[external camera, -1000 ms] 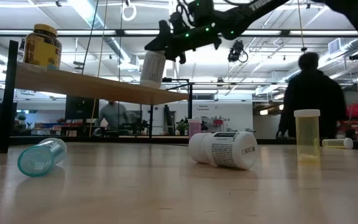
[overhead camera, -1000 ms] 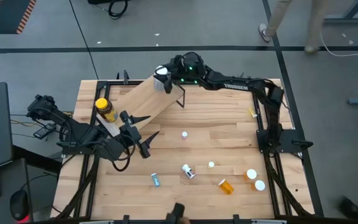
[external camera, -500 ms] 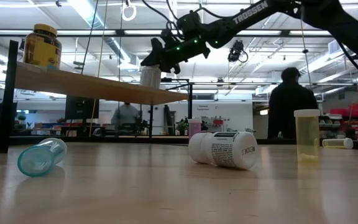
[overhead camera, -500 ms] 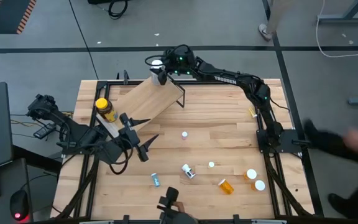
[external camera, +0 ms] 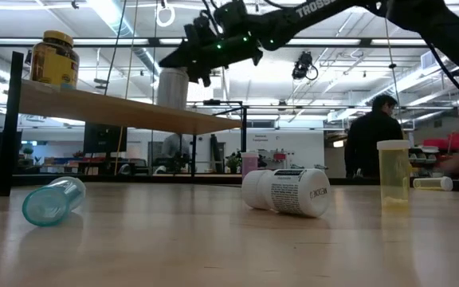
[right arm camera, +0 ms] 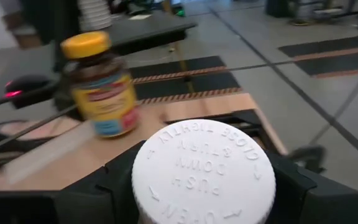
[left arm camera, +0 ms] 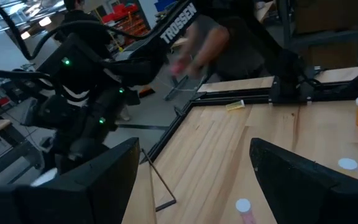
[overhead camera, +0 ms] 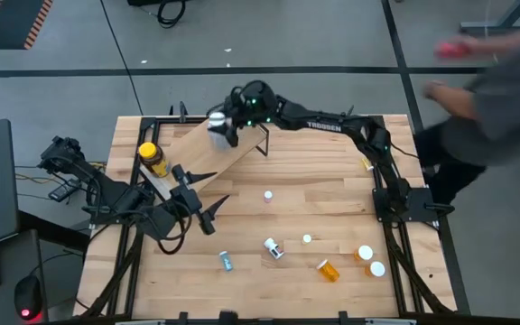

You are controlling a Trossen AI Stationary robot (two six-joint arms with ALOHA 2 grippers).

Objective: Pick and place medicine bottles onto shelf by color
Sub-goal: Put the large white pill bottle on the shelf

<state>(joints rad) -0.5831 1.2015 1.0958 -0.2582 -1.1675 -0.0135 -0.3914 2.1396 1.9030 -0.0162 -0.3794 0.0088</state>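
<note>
High view: amber jar on shelf, some loose bottles close together.

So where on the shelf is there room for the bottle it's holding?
The shelf is bare between the yellow-lidded jar at one end and the white-capped bottle in the right fingers over the other end. The table's near right corner is crowded with small bottles.

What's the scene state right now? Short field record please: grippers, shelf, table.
right gripper: shut on white-capped bottle, over the shelf
left gripper: open, holding nothing, near the shelf's jar end
on shelf: amber jar with yellow lid
on table: teal vial, labelled white bottle lying on its side, orange vial, other small bottles
</note>
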